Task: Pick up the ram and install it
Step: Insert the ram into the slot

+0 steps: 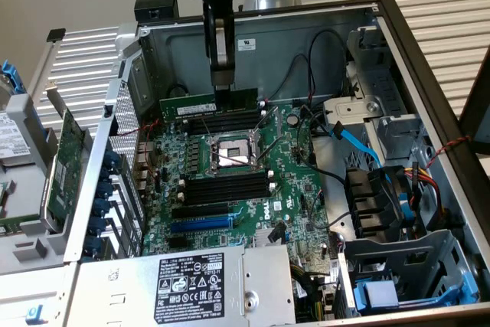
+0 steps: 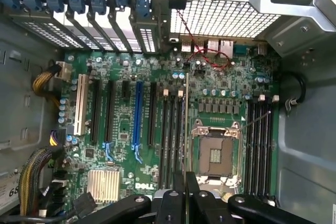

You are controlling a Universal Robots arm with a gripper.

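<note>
At twelve o'clock from the CPU socket (image 1: 230, 155) in the exterior view, the gripper (image 1: 221, 88) pinches the ram (image 1: 187, 105) by its top edge. It is probably light, stiff and fragile, best held by its bare edges, not the chips.

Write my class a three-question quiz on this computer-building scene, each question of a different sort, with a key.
1. True or false: the hand is shut on the memory stick.
2. One long slot near the power supply is: A blue, B red, C yellow?
3. Fill in: the processor socket sits between two banks of black memory ____.
Key: 1 true; 2 A; 3 slots.
</note>
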